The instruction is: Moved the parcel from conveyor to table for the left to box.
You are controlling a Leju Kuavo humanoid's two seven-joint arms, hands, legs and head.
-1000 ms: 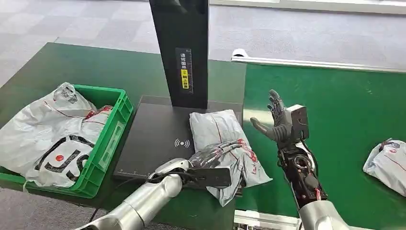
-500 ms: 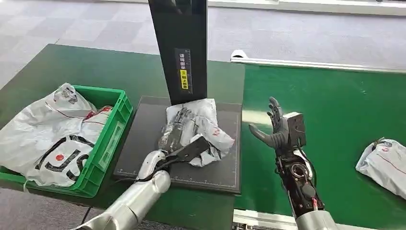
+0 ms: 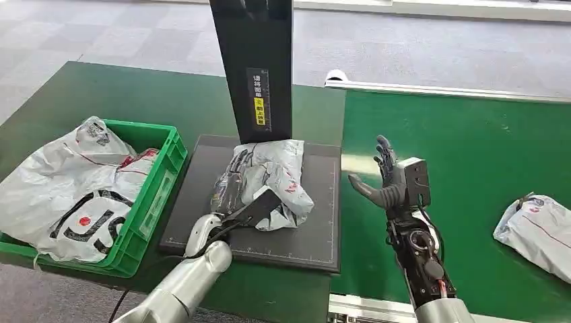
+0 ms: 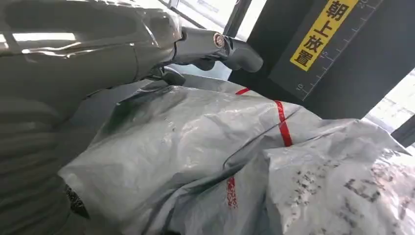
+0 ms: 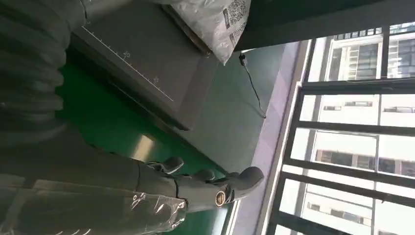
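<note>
Head view: you are looking down at a dark green desk (image 3: 135, 101) on the left arm's side and a bright green conveyor (image 3: 485, 148) on the right arm's side. A black scale platform (image 3: 316, 229) lies on the desk, with a tall black post (image 3: 252, 67) rising at its far edge. To the outer side of the left hand, a green box (image 3: 158, 185) sits on the desk, already stuffed with grey-white bags (image 3: 60, 188) that spill over its rim.

The parcel (image 3: 283, 178), a crumpled grey poly mailer with red markings, lies on the platform against the foot of the post. Your left hand (image 3: 232, 185) rests on top of it, dark fingers spread over the plastic, without gripping the parcel. In the left wrist view, the parcel (image 4: 220, 166) bulges right beneath that hand (image 4: 98, 54), with the straight fingers reaching past its upper edge and a yellow label on the post beyond.

Your right hand (image 3: 387, 178) is raised over the conveyor, just beside the platform's edge, fingers apart and pointing up, thumb out, holding nothing. The right wrist view shows this hand (image 5: 195, 188) spread above the belt.

Well apart from the right hand, on its outer side, another grey parcel (image 3: 535, 232) lies on the conveyor.
</note>
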